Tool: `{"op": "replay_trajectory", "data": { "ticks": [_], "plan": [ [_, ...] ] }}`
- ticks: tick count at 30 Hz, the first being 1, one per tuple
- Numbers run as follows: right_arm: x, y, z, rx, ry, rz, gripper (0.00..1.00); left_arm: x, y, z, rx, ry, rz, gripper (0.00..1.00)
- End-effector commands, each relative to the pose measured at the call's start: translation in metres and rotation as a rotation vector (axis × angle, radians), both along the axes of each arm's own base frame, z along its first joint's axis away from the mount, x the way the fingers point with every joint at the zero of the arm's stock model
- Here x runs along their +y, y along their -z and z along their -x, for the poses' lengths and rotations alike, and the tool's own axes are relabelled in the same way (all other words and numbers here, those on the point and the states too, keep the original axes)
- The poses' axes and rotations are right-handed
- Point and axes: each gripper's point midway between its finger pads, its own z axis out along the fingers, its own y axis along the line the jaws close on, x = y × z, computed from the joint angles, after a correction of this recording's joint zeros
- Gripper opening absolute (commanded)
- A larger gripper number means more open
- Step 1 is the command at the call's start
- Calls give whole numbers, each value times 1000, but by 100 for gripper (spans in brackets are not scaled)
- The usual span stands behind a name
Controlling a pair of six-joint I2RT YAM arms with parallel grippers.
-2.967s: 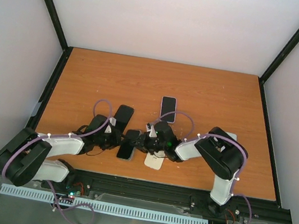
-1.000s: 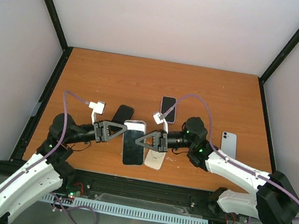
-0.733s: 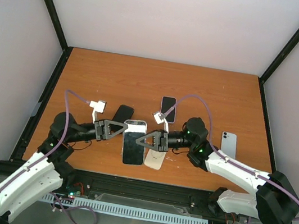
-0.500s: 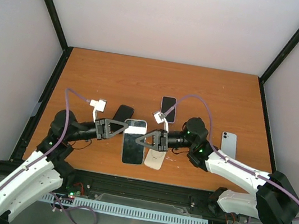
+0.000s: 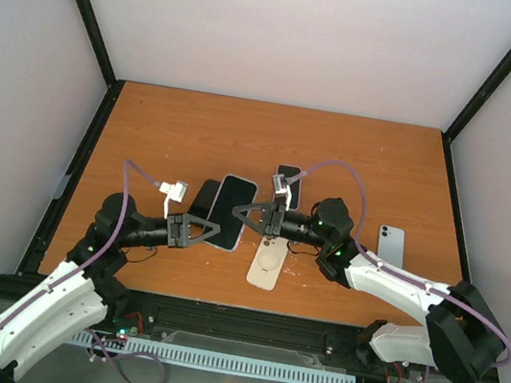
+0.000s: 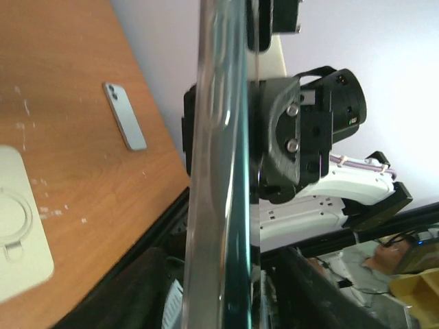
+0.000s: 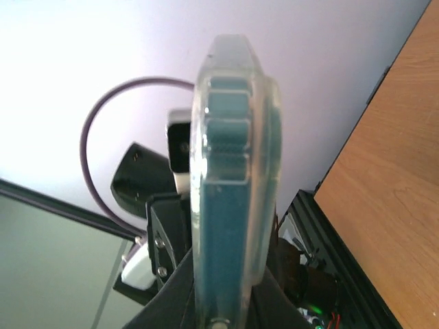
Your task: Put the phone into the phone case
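Note:
A dark teal phone (image 5: 233,198) sits inside a clear phone case (image 7: 233,82) and is held off the table, nearly level, between my two grippers. In both wrist views I see it edge-on, the clear case (image 6: 212,137) wrapping one side. How fully the phone is seated I cannot tell. My right gripper (image 5: 236,213) is shut on the phone's right edge. From the near left, my left gripper (image 5: 218,233) straddles the phone's lower end, open, with gaps beside its fingers (image 6: 137,288).
A white case (image 5: 266,264) with a ring mark lies flat just near the grippers. A dark phone (image 5: 204,195) lies behind the held one, another dark phone (image 5: 288,185) farther back, and a light blue phone (image 5: 390,245) to the right.
The phone lay flat between the grippers a second ago; now it is raised and shifted toward the far side. The left gripper closed briefly and opened again.

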Motion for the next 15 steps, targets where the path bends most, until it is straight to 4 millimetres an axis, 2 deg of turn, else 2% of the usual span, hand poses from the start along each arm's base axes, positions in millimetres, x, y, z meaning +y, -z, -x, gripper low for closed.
{"op": "replay_trajectory", "data": {
  "ticks": [1,4,6,10,13,15],
  "plan": [
    [2,-42,-14,-35,39,-135,10,3,2,11,-7,29,33,34],
    [3,-37,-17,-27,47,-121,10,4,4,10,-8,19,38,12],
    [2,-33,-17,-21,52,-106,12,4,4,8,-8,4,37,2],
    [2,-17,-14,0,41,-49,22,5,6,0,-5,-29,36,0],
    [-1,1,-8,33,30,-1,40,5,3,-6,-15,-55,40,1],
    [-4,15,-3,53,29,36,48,6,-1,-11,-27,-80,47,0]
  ]
}}
